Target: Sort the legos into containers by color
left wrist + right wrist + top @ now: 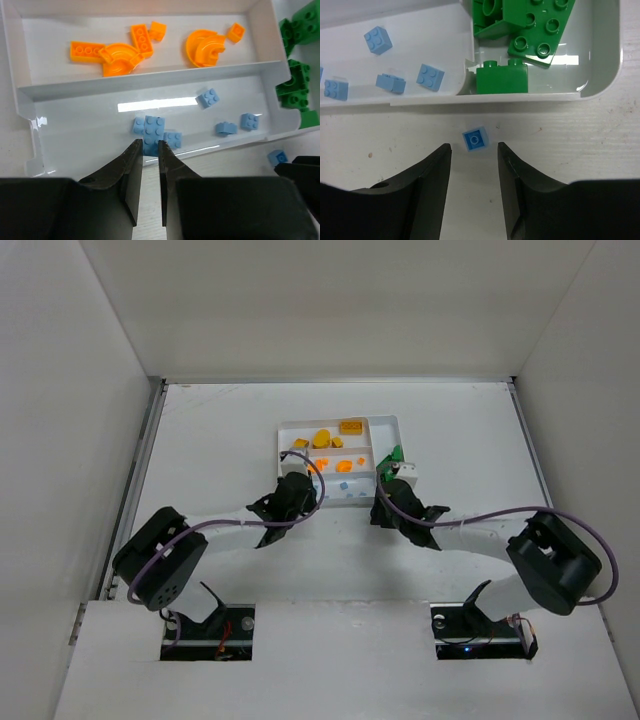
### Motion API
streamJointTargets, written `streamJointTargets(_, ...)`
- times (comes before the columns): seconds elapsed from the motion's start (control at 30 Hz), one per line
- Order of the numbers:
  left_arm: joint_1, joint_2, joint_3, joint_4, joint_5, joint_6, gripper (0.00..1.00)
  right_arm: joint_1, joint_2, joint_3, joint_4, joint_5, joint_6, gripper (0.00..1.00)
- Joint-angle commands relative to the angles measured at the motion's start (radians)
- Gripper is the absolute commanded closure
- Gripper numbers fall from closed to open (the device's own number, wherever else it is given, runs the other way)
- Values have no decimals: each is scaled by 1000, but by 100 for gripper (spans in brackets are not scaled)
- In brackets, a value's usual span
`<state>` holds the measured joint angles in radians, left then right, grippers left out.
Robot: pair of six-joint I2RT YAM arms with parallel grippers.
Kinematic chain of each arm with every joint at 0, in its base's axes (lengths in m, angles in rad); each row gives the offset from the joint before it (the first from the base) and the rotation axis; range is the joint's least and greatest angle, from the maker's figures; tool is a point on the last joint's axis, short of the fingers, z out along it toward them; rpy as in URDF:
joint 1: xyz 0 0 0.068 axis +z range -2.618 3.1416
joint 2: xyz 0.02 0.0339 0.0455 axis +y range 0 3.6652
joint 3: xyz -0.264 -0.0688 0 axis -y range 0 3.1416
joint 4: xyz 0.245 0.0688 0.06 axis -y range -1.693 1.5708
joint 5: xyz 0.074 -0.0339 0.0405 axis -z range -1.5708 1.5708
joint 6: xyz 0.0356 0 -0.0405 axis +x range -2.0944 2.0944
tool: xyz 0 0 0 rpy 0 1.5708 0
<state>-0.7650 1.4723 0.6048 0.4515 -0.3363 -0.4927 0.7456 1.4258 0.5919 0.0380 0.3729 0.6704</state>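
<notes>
Stray blue brick [475,139] sits on the table [570,150] just outside the tray [545,97], dead ahead of our right gripper [473,148], centred between its part-open, empty jaws; squarish, no axis to align. Left gripper [148,143] is closed, a light-blue brick in it, farther off

White tray [150,80]: orange pieces [120,55] far section, light-blue bricks [154,127] near section, green bricks [530,30] right end, yellow brick [351,426] farthest. My fingers [427,190] black, cables [480,520] purple.
</notes>
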Motion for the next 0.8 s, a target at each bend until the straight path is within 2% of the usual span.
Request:
streamJointTargets(0.0, 19, 23, 46, 35, 8, -6, 87, 11, 25, 52, 20, 9, -17, 53)
streamJointTargets(0.1, 17, 43, 56, 26, 11, 0, 79, 11, 39, 57, 17, 14, -12, 57)
streamJointTargets(0.27, 11, -3, 32, 26, -9, 3, 58, 11, 58, 62, 10, 17, -12, 63)
streamJointTargets(0.43, 22, -111, -29, 18, -21, 2, 37, 18, 21, 46, 2, 35, -3, 77)
streamJointTargets(0.47, 26, -141, -46, 9, -21, 2, 28, 25, -2, 40, -4, 37, 3, 78)
streamJointTargets(0.53, 33, -187, -74, -5, -21, 2, 0, 40, -42, 37, -26, 37, 3, 78)
streamJointTargets(0.77, 89, -332, -166, -59, -32, -73, 0, 80, -182, 106, -90, 29, -23, 78)
